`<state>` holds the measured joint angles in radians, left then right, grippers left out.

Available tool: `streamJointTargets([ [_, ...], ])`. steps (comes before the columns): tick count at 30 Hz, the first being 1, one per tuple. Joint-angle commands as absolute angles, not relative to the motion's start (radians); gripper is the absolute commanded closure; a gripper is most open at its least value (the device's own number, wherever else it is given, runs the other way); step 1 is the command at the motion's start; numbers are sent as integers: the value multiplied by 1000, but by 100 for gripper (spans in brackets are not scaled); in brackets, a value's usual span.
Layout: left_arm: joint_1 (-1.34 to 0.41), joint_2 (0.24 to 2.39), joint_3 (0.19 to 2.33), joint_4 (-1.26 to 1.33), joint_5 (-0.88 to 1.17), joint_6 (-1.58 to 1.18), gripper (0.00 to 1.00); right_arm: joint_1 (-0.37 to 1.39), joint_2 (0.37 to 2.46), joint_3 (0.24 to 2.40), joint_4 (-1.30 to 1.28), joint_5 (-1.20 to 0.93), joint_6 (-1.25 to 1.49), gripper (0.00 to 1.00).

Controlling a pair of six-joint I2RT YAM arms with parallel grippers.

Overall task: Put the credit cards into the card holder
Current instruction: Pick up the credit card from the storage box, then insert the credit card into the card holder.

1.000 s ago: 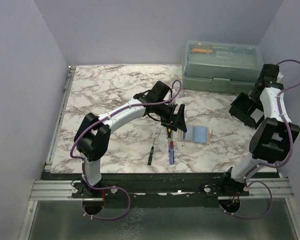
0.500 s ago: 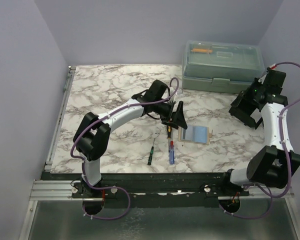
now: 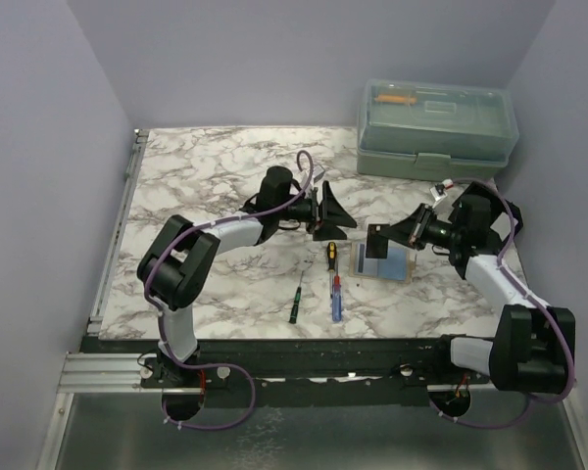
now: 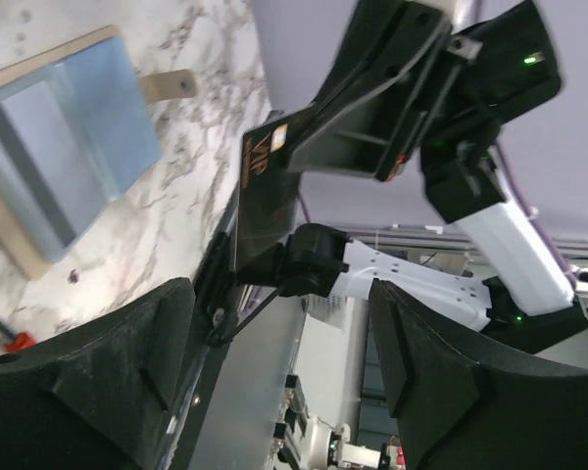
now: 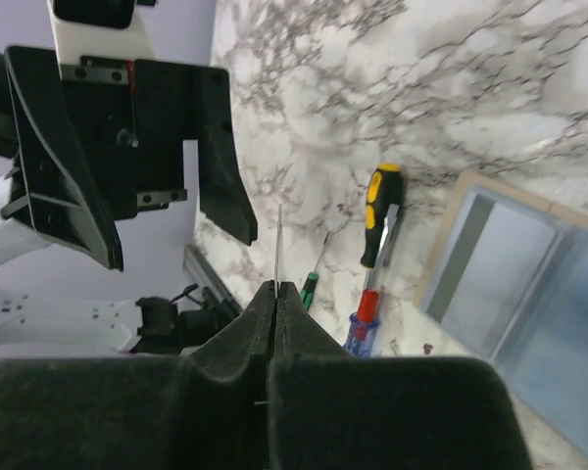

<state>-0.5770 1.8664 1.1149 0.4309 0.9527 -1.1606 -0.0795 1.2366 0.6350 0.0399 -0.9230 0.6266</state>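
Pinching a dark card [image 3: 376, 248] between jaws pressed tight on its edge, the right gripper [image 3: 389, 235] is holding it upright – in the right wrist view the card [image 5: 278, 245] is showing only as a thin vertical line rising from the closed fingertips [image 5: 277, 294]. It is hanging over the left end of the card holder [image 3: 384, 262]; whether it is touching the holder cannot be told. The card holder is lying open and flat on the marble table [image 3: 206, 166], with bluish-grey cards [image 3: 394, 260] sitting side by side on its inner face. The left gripper [image 3: 330, 217] is hovering just left of the held card, jaws spread wide and gripping nothing – its camera is looking between the fingers at the card's dark face [image 4: 260, 196]. Three screwdrivers [image 3: 335, 297] are lying near the table's front edge, beside the holder. A green toolbox [image 3: 436, 127] is standing at the far right corner.
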Motion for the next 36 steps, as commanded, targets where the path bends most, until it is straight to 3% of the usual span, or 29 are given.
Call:
streamJointTargets([
  [1, -608, 1876, 1087, 682, 932, -1270, 22, -77, 1197, 547, 380, -1107, 818, 100],
  [10, -698, 1966, 1126, 699, 896, -1276, 42, -75, 1167, 492, 461, -1129, 851, 100],
  [19, -710, 1972, 1112, 721, 860, -1266, 89, -75, 1187, 489, 396, -1102, 797, 100],
  [21, -709, 1982, 1115, 721, 858, -1261, 100, -74, 1194, 509, 275, -1040, 732, 95],
  [23, -706, 2002, 1118, 712, 854, -1265, 100, -74, 1200, 560, 51, -879, 628, 79],
  [26, -701, 2031, 1129, 661, 848, -1240, 100, -75, 1222, 597, -136, -693, 550, 71],
  [36, -715, 2079, 1301, 84, 724, -853, 100, -75, 1358, 607, -234, -544, 477, 62],
])
